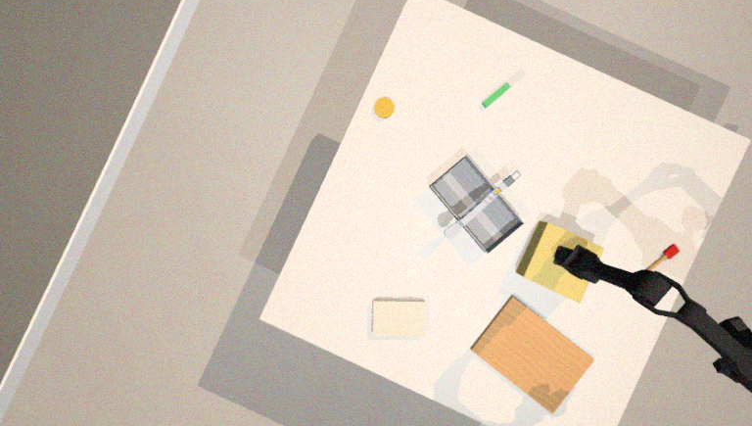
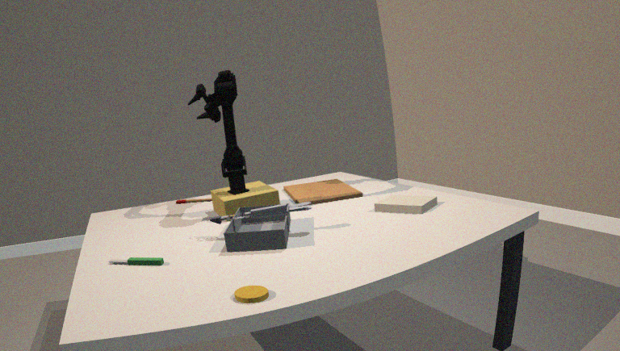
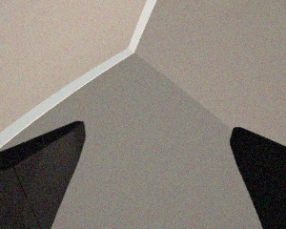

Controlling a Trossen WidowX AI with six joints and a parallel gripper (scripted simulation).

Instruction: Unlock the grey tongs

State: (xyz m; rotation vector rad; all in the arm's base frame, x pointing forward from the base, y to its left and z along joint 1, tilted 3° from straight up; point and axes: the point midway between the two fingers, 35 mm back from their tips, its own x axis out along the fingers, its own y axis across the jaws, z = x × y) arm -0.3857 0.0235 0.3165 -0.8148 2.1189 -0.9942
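The grey tongs rest across the roasting tin, with both ends past its rims. Their arms look close together; a small yellow spot shows near one end. The wooden board lies flat, with nothing on it. My gripper is open and empty, high above the table and away from the tongs. In the wrist view its fingers stand wide apart with only floor and walls beyond. In the overhead view its fingertips cannot be made out clearly.
A yellow block under the arm stands between tin and board. A red-headed stick lies beyond it. A cream block, a yellow disc and a green-handled tool lie apart.
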